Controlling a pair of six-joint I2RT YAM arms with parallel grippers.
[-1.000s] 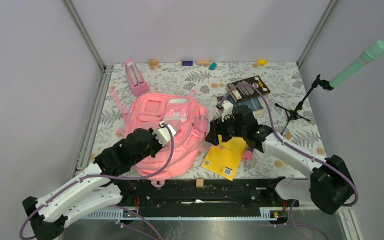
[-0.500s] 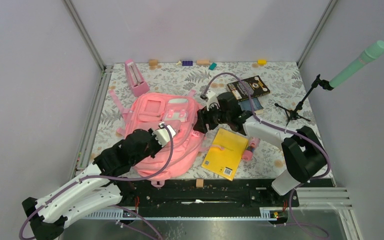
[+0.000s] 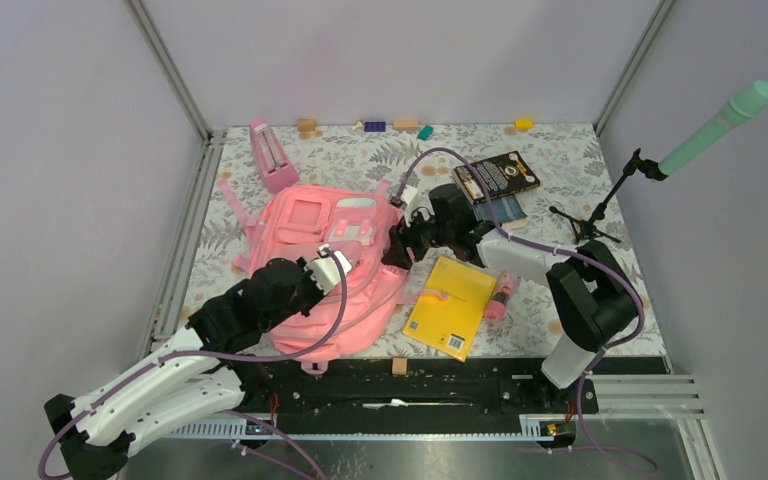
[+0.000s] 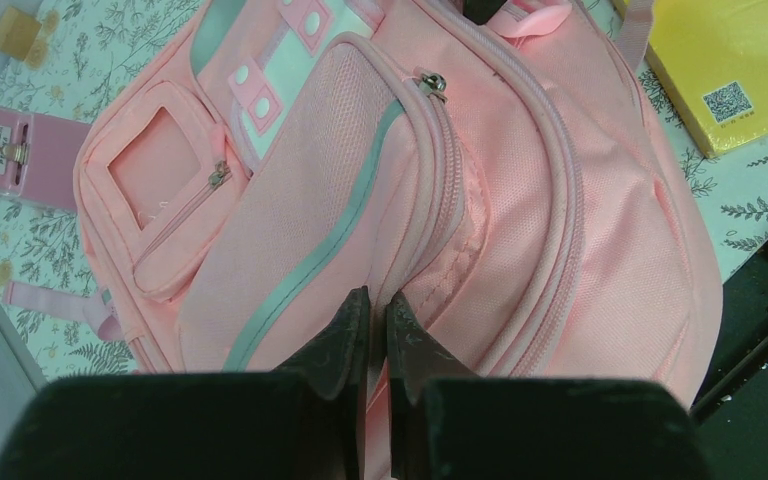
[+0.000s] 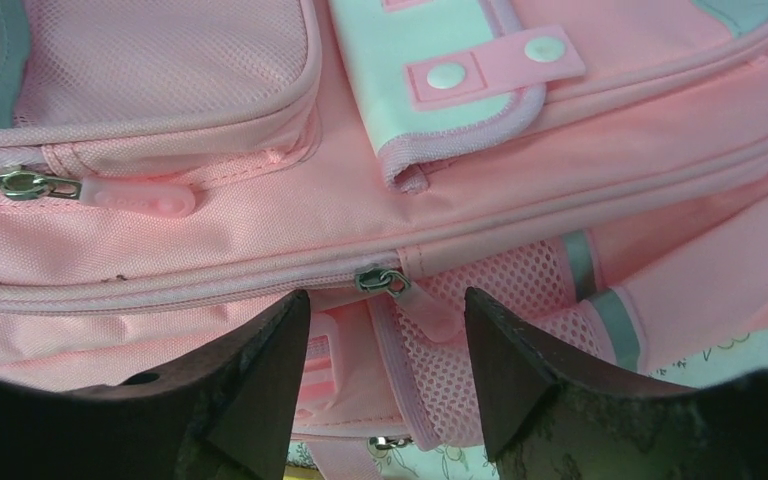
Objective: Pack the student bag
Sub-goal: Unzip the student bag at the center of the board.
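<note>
Resting left gripper [image 4: 372,295]: black tapered fingers pressed together, tips on the bag's woven fabric beside a zip seam; whether a fold is nipped is unclear.
Metronome [image 3: 272,155]: pink, hard, tapered; near the table's [image 3: 580,160] far-left corner.
Bag [image 3: 295,225]: soft pink, mesh pocket, grey-green strip, pale snap patches; on the table's left half, near-left side partly hidden under the left arm.
Right gripper [image 5: 385,295]: jaws apart, straddling a metal zip pull [image 5: 380,279] on the bag's right side, nothing clamped.
Yellow book [image 3: 452,305]: flat, glossy; by the near edge, right of the bag.
</note>
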